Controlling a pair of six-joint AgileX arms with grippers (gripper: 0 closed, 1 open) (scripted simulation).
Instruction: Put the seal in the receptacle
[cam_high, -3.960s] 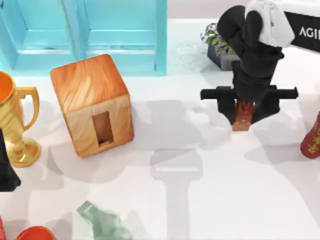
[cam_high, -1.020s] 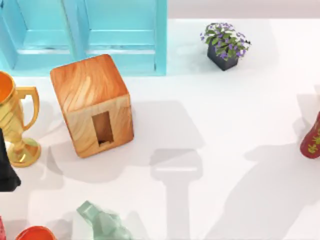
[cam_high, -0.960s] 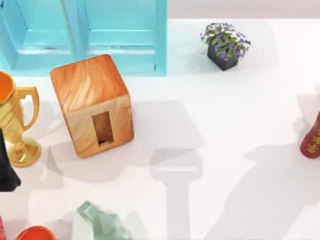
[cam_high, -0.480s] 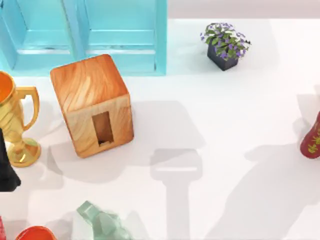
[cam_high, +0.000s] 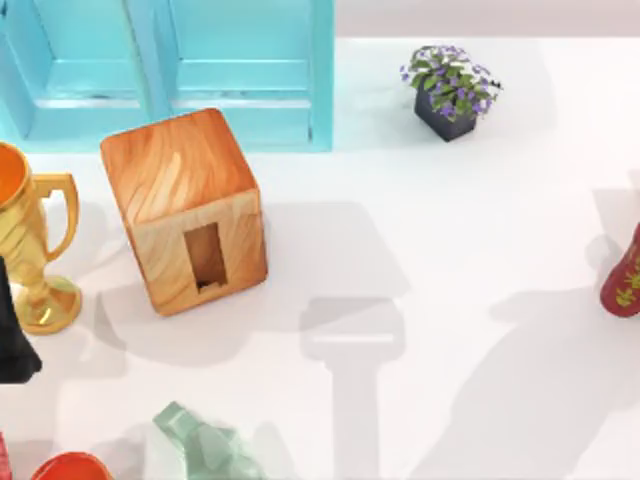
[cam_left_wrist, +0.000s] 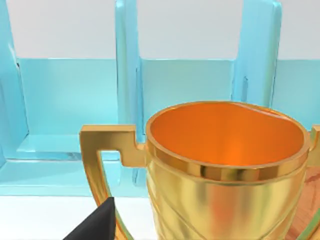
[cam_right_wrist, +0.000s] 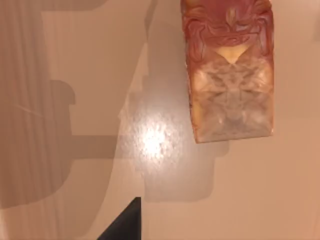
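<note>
Top view: I am watching the wooden box (cam_high: 185, 210), which is sitting with its narrow slot (cam_high: 205, 256) in its front side. I am reading that box as the receptacle.
Seal: the right wrist view is showing me the seal (cam_right_wrist: 229, 70), a reddish marbled block over bare table (cam_right_wrist: 260, 200), with its shadow falling right by it. I cannot place it against the wooden box from this camera.
Right gripper: the right gripper (cam_right_wrist: 125, 222) is coming up as a dark tip near the seal. I cannot tell whether it is clasping the seal or has let go, nor whether the block is standing on the table or being carried.
Left gripper: the left gripper (cam_left_wrist: 97, 225) is sitting idle just beside the gold trophy (cam_high: 30, 250), which stands to the left of the wooden box. I cannot tell its grip state either.
Progress: judging by the seal being out over open table, the drop-in is not yet done.
Remaining: I am expecting to bring the seal over to the wooden box, line it up with the slot and release it inside.
Clutter: the potted plant (cam_high: 452, 90) and red bottle (cam_high: 625, 275) are standing well to the right of the wooden box.
</note>
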